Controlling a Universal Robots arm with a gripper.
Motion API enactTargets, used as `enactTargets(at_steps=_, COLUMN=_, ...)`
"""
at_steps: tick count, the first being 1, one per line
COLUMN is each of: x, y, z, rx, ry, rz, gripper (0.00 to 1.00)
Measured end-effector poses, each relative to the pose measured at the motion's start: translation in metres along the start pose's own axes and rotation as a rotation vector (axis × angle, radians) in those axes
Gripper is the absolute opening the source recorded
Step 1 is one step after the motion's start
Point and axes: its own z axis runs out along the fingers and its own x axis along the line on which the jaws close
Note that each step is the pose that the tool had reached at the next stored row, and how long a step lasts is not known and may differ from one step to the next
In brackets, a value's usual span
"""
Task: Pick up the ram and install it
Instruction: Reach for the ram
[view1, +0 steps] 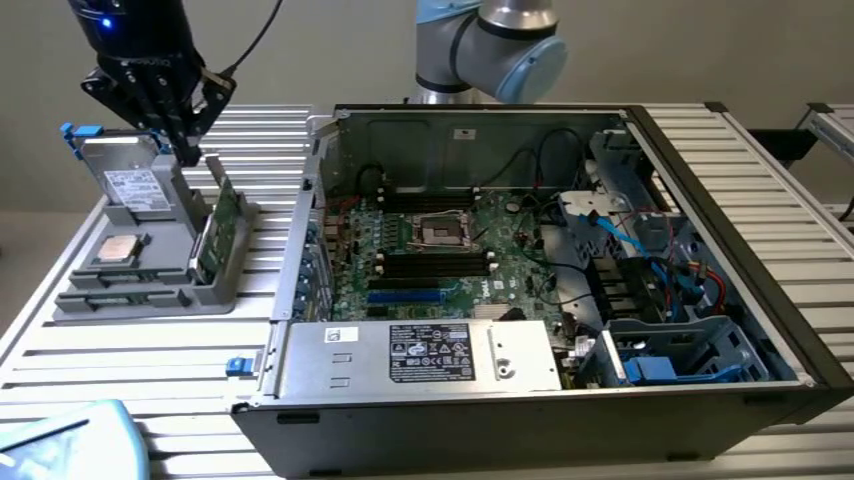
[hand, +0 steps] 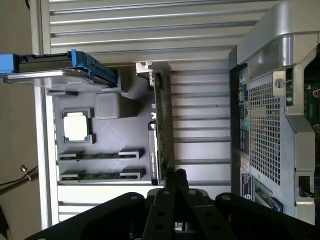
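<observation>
The ram stick (hand: 100, 155) lay flat in a groove of the gray tray (hand: 120, 137), with a second ram stick (hand: 102, 175) in the next groove just beside it, both long, thin and dark. Nothing gripped either one. Near them in the same tray sat a small square silver processor chip (hand: 77, 125) in its own recess. A hard drive (view1: 134, 187) in a carrier with blue tabs stood at the tray's far end. Along the tray's side nearest the computer, a broader green card (view1: 220, 228) with a metal bracket stood on edge. The claw (view1: 187, 157) hung above the tray, between the hard drive and the far end of that green card. Its fingers (hand: 170, 187) were clenched together with nothing between them. In the wrist view the claw (hand: 175, 172) sat close to one end of the green card, and whether it touched the card could not be told. The tray rested on a slatted metal table (view1: 120, 350), at the exterior view's left. The open computer case (view1: 747, 250) stood beside it toward the exterior view's right. Inside the case lay the green motherboard (view1: 454, 285), and a silver power supply (view1: 427, 355) sat along the near edge.
</observation>
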Motion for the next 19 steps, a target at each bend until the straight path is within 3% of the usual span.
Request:
enactTargets(at_steps=5, x=0.01, y=0.0, z=0.0028, rx=0.0072, ry=0.0056, rz=-0.018, gripper=0.11)
enactTargets(at_steps=14, x=0.028, y=-0.0005, z=0.0077, rx=0.0425, ry=0.0116, rz=-0.058, gripper=0.11)
enactTargets(at_steps=16, x=0.032, y=-0.0007, z=0.0094, rx=0.0474, ry=0.0122, rz=-0.068, gripper=0.11)
enactTargets(at_steps=19, x=0.038, y=-0.0011, z=0.0128, rx=0.0498, ry=0.0133, rz=-0.08, gripper=0.11)
